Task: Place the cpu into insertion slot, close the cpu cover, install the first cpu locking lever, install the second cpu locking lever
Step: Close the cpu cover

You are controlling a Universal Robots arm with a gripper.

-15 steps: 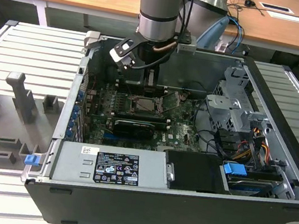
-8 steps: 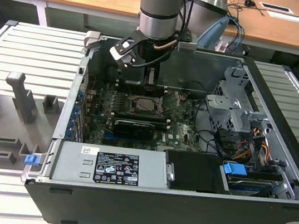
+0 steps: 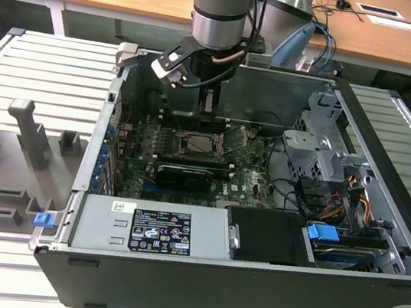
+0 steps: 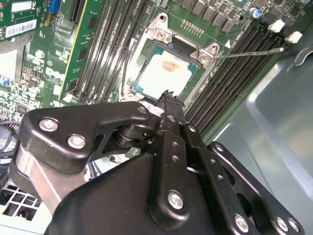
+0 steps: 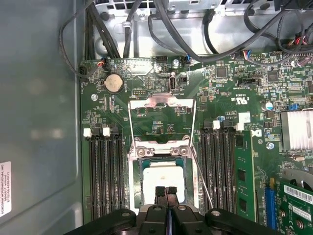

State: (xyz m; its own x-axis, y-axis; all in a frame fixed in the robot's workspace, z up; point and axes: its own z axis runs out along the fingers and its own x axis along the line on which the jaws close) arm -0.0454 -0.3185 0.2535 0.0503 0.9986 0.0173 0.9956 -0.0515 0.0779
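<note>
The cpu lies flat in the slot, pale top up. Right over its near edge we see the fingers pressed together, nothing pinched between them. In the second wrist view the tip of the gripper overlaps the opposite edge, and we cannot tell whether it touches the chip or hangs just above it. The gripper's black body cuts off the near side of cpu and slot in both wrist views, but the rim hidden in one shows in the other.

Moving outward, the cover is swung open away from the slot, and green board shows through its window. One lever stands free, a thin rod slanting out across the memory slots. The thin wires along the cover's sides are hard to sort out from here.

In the exterior view the arm drops straight into the open case. The chip is a small pale square below it, and the fingertips there are too dark to make out.
</note>
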